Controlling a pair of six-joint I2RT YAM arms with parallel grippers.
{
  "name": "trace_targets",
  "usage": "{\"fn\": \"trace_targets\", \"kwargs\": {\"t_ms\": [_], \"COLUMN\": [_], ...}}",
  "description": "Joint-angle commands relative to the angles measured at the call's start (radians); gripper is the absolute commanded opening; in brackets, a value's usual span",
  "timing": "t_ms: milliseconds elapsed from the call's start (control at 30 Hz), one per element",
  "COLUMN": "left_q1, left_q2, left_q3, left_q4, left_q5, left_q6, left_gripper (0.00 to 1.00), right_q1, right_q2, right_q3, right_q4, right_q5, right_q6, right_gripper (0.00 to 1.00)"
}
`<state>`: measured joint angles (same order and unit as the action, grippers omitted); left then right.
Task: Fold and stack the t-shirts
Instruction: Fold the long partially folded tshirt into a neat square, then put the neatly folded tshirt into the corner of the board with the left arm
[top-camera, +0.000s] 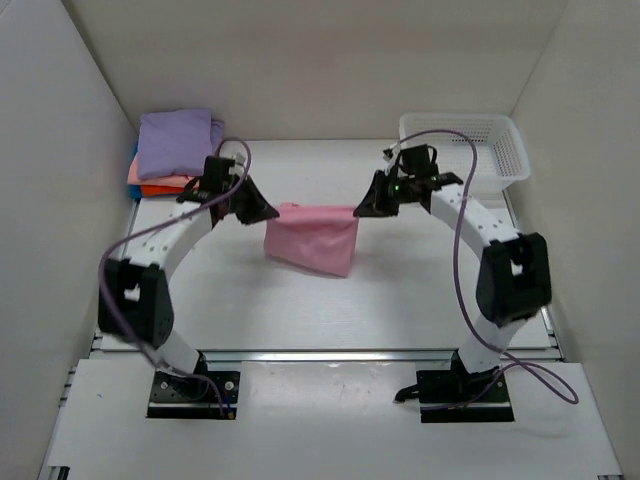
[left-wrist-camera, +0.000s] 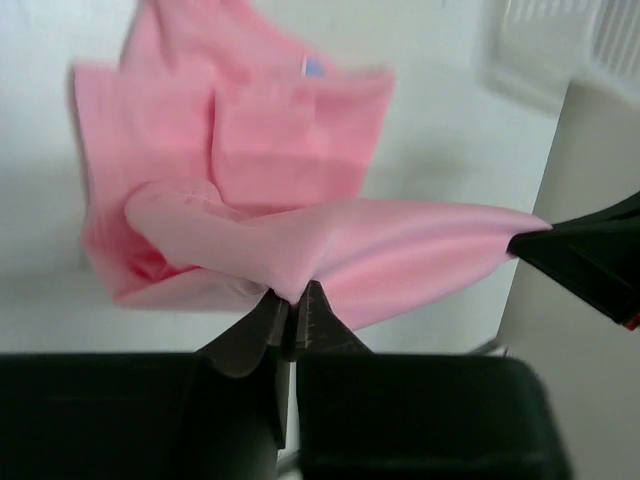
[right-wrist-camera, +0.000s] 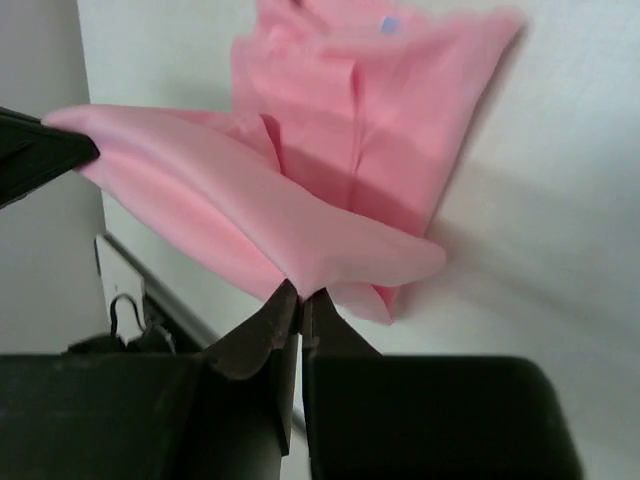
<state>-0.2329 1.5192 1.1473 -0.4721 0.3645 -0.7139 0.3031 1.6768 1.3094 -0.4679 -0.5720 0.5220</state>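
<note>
A light pink t-shirt (top-camera: 312, 240) hangs stretched between both grippers above the middle of the table, and its lower part rests folded on the surface. My left gripper (top-camera: 268, 211) is shut on the shirt's left top corner, with the pinched cloth (left-wrist-camera: 380, 250) showing in the left wrist view. My right gripper (top-camera: 362, 210) is shut on the right top corner, the cloth (right-wrist-camera: 250, 210) bunching at its fingertips. A small neck label (left-wrist-camera: 314, 66) shows on the lower layer. At the back left lies a stack of folded t-shirts: lavender (top-camera: 178, 140) on top, salmon (top-camera: 150, 175) and orange (top-camera: 160, 189) beneath.
A white mesh basket (top-camera: 470, 145) stands at the back right corner, just behind the right arm. White walls close in the table on the left, back and right. A metal rail (top-camera: 330, 354) runs along the near edge.
</note>
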Motion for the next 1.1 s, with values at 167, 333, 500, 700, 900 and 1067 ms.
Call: {"fn": "trace_targets", "kwargs": {"t_ms": [167, 333, 500, 700, 900, 1067], "left_q1": [0.112, 0.139, 0.138, 0.081, 0.007, -0.029], "left_q2": [0.541, 0.544, 0.489, 0.551, 0.622, 0.654], "left_q3": [0.524, 0.41, 0.278, 0.304, 0.449, 0.493], "left_q4": [0.104, 0.205, 0.24, 0.175, -0.073, -0.168], "left_q5": [0.118, 0.154, 0.114, 0.056, -0.16, -0.265], "left_q6": [-0.022, -0.024, 0.034, 0.086, 0.194, 0.232], "left_gripper": [0.66, 0.99, 0.99, 0.99, 0.99, 0.64], "right_q1": [-0.097, -0.084, -0.075, -0.061, -0.051, -0.071], "right_q2": [0.452, 0.422, 0.376, 0.443, 0.368, 0.285], "right_q3": [0.562, 0.481, 0.337, 0.378, 0.271, 0.15], "right_q4": [-0.179, -0.132, -0.023, -0.057, 0.009, 0.078], "right_q5": [0.034, 0.061, 0.058, 0.064, 0.067, 0.049], "right_q6": [-0.154, -0.162, -0.155, -0.155, -0.126, -0.09], "right_gripper": [0.43, 0.44, 0.46, 0.46, 0.46, 0.47]}}
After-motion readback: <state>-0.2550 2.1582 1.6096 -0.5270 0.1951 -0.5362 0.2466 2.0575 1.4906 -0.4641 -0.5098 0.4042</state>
